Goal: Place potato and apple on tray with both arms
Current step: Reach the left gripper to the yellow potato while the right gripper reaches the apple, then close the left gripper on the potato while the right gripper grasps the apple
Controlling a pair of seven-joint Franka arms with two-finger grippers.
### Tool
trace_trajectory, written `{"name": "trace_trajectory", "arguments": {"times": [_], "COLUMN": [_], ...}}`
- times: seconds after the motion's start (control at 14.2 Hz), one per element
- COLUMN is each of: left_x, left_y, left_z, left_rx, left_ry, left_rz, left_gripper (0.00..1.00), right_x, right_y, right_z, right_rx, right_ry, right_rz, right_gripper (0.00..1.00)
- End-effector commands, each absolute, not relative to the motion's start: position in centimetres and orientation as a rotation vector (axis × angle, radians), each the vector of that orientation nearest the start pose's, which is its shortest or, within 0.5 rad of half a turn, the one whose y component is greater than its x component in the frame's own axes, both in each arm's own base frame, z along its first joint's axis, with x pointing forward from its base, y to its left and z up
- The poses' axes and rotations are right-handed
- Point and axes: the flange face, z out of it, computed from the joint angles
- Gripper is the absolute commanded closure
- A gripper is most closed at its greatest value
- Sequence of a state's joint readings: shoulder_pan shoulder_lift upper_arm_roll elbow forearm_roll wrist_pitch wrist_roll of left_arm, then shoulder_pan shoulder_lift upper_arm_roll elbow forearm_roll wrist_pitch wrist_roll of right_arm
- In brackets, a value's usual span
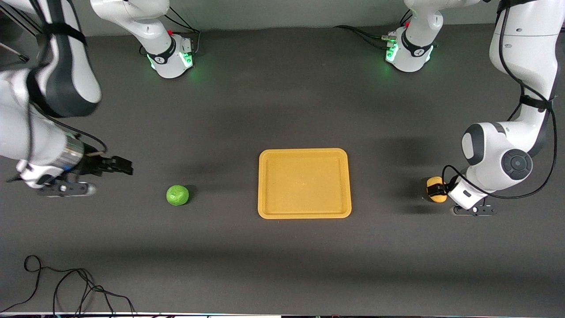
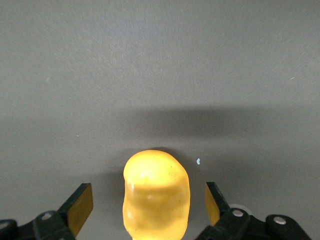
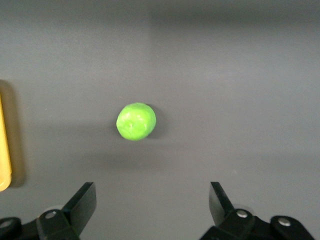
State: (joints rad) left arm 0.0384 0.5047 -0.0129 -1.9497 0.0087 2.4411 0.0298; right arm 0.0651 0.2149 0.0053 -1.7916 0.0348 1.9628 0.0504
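Observation:
The orange-yellow tray [image 1: 304, 213] lies mid-table. The green apple [image 1: 177, 195] sits on the table beside it, toward the right arm's end. It also shows in the right wrist view [image 3: 136, 121], with the tray's rim [image 3: 4, 155] at the edge. My right gripper [image 1: 126, 166] is open and empty, apart from the apple and short of it in the right wrist view [image 3: 151, 197]. The yellow-orange potato [image 1: 435, 181] sits toward the left arm's end. My left gripper [image 1: 437, 191] is open above the potato [image 2: 156, 185], with a gap on each side of it [image 2: 148, 204].
A loose black cable [image 1: 66, 282] lies near the table's front edge at the right arm's end. The two arm bases [image 1: 170, 57] [image 1: 408, 51] stand along the back edge. Dark bare table surrounds the tray.

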Motion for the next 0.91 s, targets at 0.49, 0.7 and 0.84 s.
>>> {"name": "trace_trajectory", "arguments": {"times": [0.49, 0.7, 0.84], "left_x": [60.8, 61.8, 62.6], "left_y": [1.3, 0.4, -1.9], "left_z": [21.2, 25.4, 30.6], "left_rx": [-3.141, -3.145, -3.153], "left_ry": [0.013, -0.015, -0.036], "left_rz": [-0.005, -0.072, -0.010], "left_gripper": [0.56, 0.57, 0.58], "right_x": [63.1, 62.3, 62.3], "right_y": [8.4, 10.1, 10.3], "right_z": [29.5, 26.5, 25.2], "right_rx": [-3.071, -3.082, -3.085], "right_ry": [0.110, 0.068, 0.091], "right_rz": [0.163, 0.232, 0.232], "right_gripper": [0.00, 0.00, 0.00]}}
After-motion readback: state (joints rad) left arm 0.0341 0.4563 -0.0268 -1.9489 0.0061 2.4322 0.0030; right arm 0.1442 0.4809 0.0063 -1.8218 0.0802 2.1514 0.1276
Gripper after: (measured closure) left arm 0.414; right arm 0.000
